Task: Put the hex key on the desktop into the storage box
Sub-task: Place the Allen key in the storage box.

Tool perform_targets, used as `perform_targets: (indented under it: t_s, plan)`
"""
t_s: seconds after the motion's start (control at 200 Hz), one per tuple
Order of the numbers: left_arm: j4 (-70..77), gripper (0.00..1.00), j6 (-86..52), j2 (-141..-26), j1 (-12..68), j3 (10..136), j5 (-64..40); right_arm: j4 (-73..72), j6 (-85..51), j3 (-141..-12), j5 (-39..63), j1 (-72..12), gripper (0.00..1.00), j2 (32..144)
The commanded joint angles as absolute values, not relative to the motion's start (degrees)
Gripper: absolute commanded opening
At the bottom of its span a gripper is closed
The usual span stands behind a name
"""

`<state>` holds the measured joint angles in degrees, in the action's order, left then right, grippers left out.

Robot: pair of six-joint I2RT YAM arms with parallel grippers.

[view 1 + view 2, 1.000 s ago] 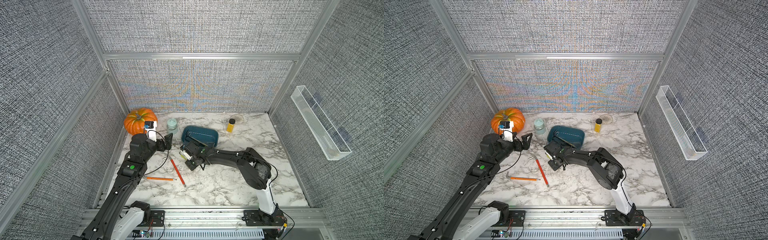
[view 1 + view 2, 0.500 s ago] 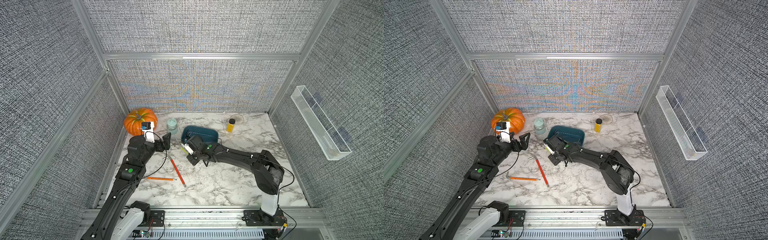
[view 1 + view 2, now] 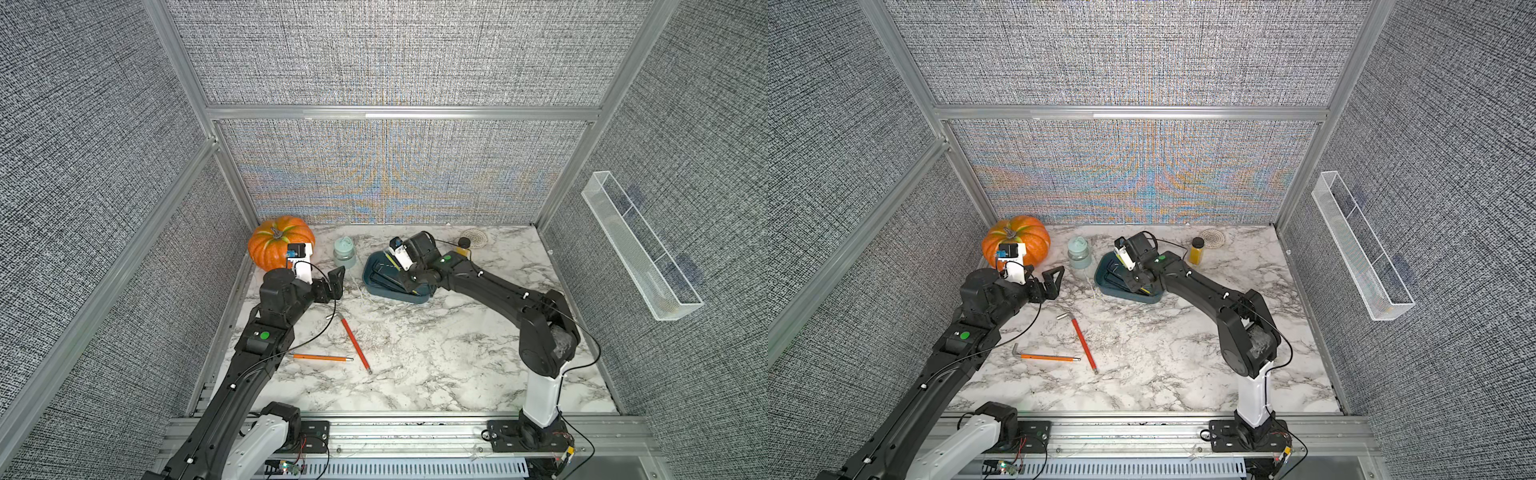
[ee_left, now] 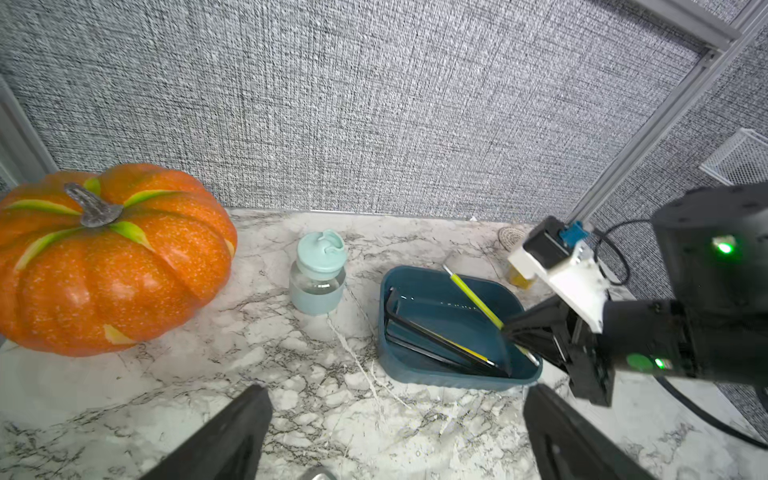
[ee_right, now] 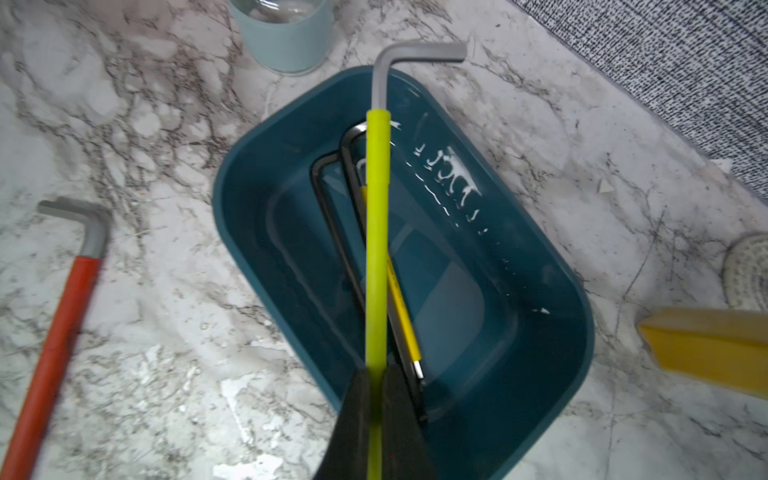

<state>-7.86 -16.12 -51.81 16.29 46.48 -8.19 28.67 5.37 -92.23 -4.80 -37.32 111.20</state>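
Hex key (image 5: 377,232) is pinched by the right gripper (image 5: 376,411) over the storage box (image 5: 540,374); top views partly hide this. Left gripper (image 4: 395,403) gapes.

Bright, even light comes from above and makes only soft shadows, wavy rainbow stripes show on the back wall (image 3: 382,183) in both top views, white glare shines in the storage box (image 5: 540,257), and the yellow bottle (image 5: 706,345) looks blurry.

Rear crowded, front open
Orange pumpkin (image 3: 272,245), mint-capped jar (image 3: 344,253) and shallow teal plastic storage box (image 3: 395,296) lined the rear; marble surface (image 3: 449,365) lay open right of the red-sleeved hex key (image 3: 354,343).
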Motion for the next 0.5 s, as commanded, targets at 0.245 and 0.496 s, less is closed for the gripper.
perform_targets:
  t_s: [0.245,0.496]
  plan:
    - [-11.75,1.00,-16.28,-57.97,16.26,50.59,-16.80,31.14,11.55,-95.73,-3.39,-34.36,0.00,118.92]
    - [-11.51,1.00,-16.48,-58.65,16.26,50.07,-16.54,31.90,11.10,-100.17,-1.67,-34.31,0.00,124.27]
